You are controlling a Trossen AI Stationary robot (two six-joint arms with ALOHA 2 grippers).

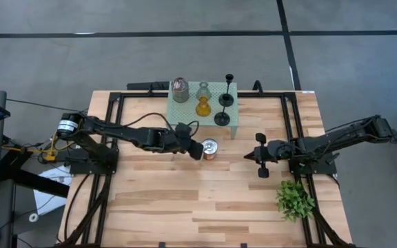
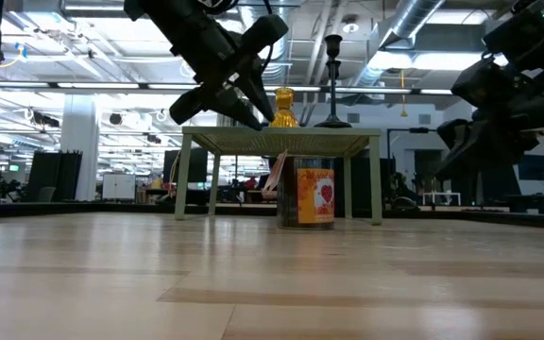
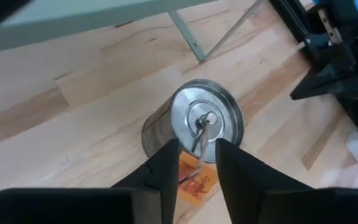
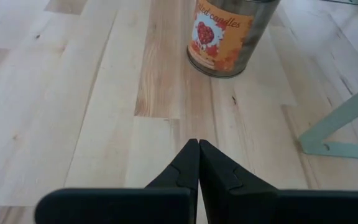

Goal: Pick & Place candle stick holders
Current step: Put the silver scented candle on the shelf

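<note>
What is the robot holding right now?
Nothing. The left gripper is open above the orange-and-silver candle tin, which stands on the table. The right gripper is shut and empty.

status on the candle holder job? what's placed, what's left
Done: silvery jar, clear glass, amber glass and two black holders stand on the mesh stand. In hand: left gripper, open, above the orange-and-silver tin on the table. Left: the tin's placement. Right gripper waits shut.
</note>
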